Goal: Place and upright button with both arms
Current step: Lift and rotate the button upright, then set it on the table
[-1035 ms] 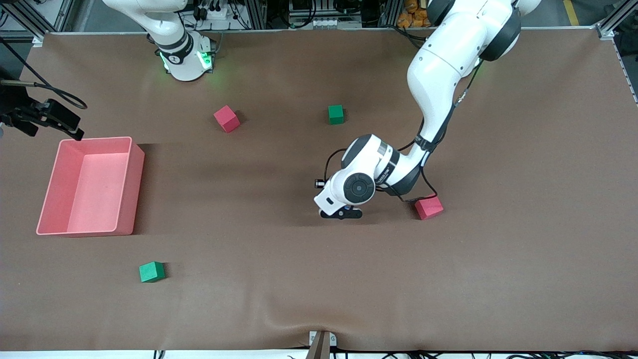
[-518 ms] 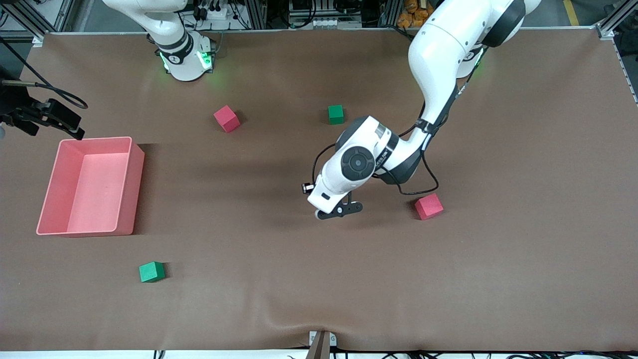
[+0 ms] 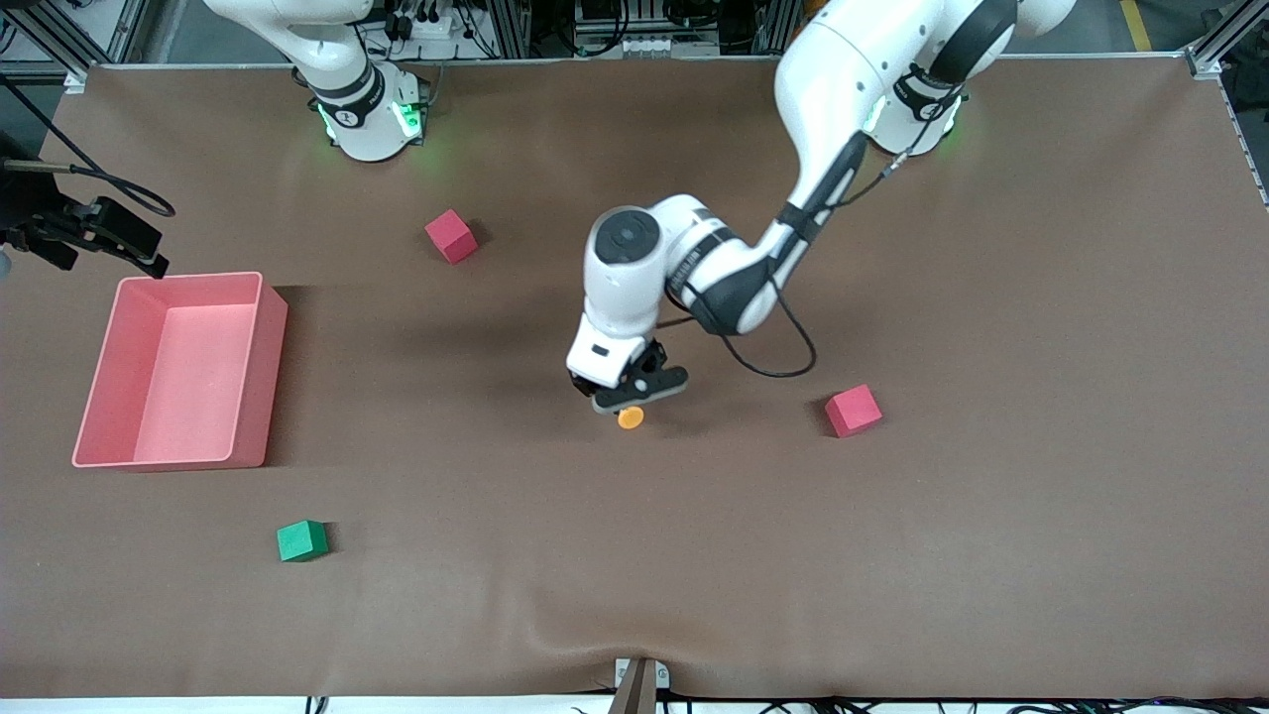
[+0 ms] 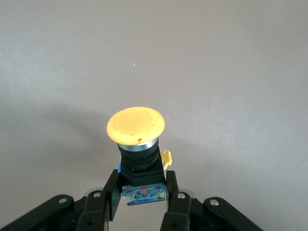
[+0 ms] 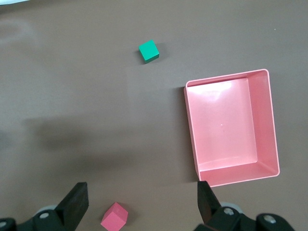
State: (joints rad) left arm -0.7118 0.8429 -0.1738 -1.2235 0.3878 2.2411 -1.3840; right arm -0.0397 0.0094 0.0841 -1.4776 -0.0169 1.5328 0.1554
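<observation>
My left gripper (image 3: pixel 634 395) is shut on the black body of the button (image 3: pixel 630 417) and holds it over the middle of the table. In the left wrist view the round orange cap (image 4: pixel 135 125) points away from the gripper (image 4: pixel 142 191), and both fingers clamp the black body with its blue base. The bare brown table lies under it. My right gripper (image 5: pixel 142 204) is open and empty, high above the table near the pink bin (image 5: pixel 226 80). It shows in the front view.
The pink bin (image 3: pixel 188 279) stands toward the right arm's end. A red cube (image 3: pixel 451 236) lies near the right arm's base, and another red cube (image 3: pixel 854 411) lies beside my left gripper. A green cube (image 3: pixel 301 540) lies nearer the front camera than the bin.
My left arm has swung toward the right arm's end with the gripper shut. The orange cap now shows below the gripper. The arm now hides a green cube.
</observation>
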